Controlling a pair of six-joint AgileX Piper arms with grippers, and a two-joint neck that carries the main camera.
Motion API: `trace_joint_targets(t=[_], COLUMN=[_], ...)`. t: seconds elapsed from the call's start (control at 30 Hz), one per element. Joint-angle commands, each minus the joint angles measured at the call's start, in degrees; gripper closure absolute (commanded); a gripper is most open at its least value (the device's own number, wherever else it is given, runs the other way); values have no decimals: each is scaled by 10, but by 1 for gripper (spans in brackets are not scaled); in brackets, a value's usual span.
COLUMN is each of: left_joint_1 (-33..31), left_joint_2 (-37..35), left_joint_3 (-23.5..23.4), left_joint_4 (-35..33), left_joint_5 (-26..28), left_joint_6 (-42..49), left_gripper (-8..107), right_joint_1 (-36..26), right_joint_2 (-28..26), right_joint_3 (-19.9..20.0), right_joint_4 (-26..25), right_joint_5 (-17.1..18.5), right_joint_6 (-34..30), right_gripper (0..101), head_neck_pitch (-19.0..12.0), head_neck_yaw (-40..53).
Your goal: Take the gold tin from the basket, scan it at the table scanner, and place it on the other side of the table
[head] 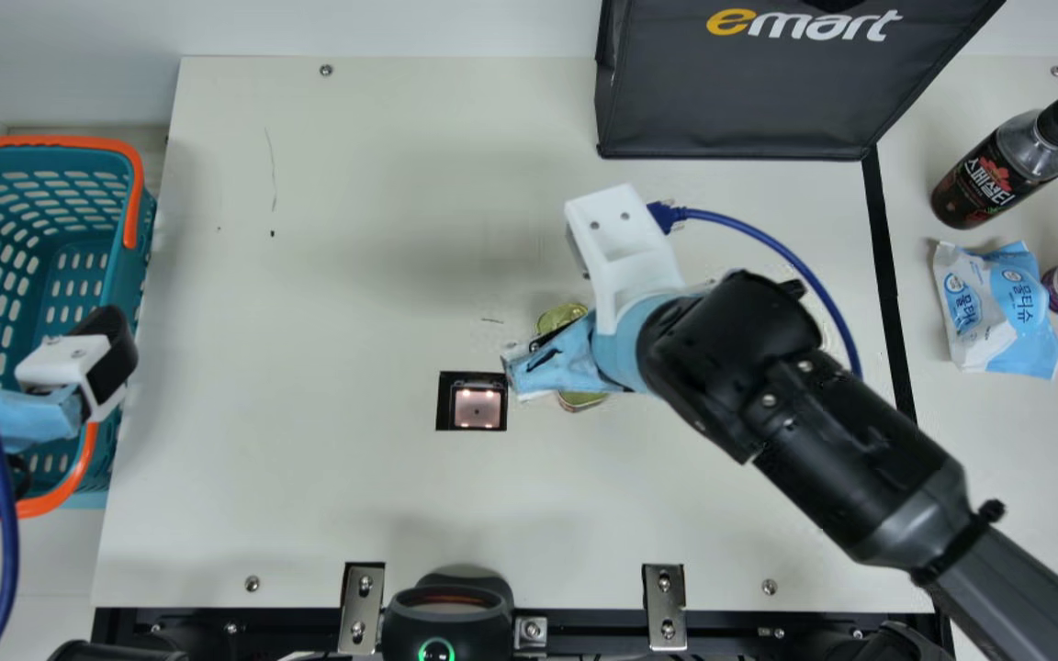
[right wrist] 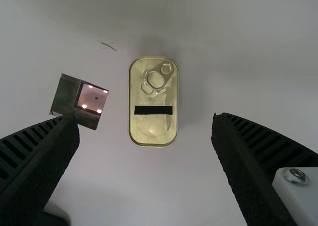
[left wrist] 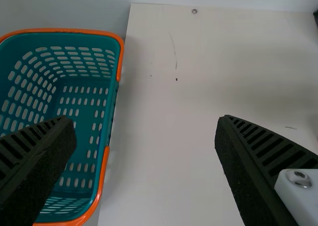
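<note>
The right claw (right wrist: 145, 117) gapes wide, holding nothing — below it, the gold tin (right wrist: 154, 99) lies flat on the tabletop (right wrist: 258, 32), near the scanner (right wrist: 92, 98). Best centre it, descend straight — then squeeze the long sides evenly.

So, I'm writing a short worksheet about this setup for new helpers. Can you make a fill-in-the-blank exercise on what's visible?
In the main view, the gold tin lies to the ____ of the scanner.
The strip across the tin's top is ____.
The right gripper hovers above the tin and is ____, not shut.
The teal basket has handles coloured ____.

Missing words: right; black; open; orange.
</note>
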Motion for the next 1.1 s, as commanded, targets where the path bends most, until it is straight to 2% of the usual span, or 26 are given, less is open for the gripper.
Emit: trace_joint_targets(t=[0.0, 0.47, 1.07], left_joint_1=[0, 0, 0], left_joint_2=[0, 0, 0], left_joint_3=[0, 0, 0], left_joint_4=[0, 0, 0], left_joint_5=[0, 0, 0], left_joint_6=[0, 0, 0], left_gripper=[9, 9, 9], right_joint_1=[7, 35, 16], right_joint_2=[10, 83, 151], right_joint_3=[6, 46, 82], right_joint_4=[-5, -53, -60], right_joint_5=[-9, -71, -135], right_joint_6=[17, 84, 90], right_gripper=[6, 6, 6], head_neck_pitch=[-16, -16, -16], head_neck_yaw=[1, 1, 1])
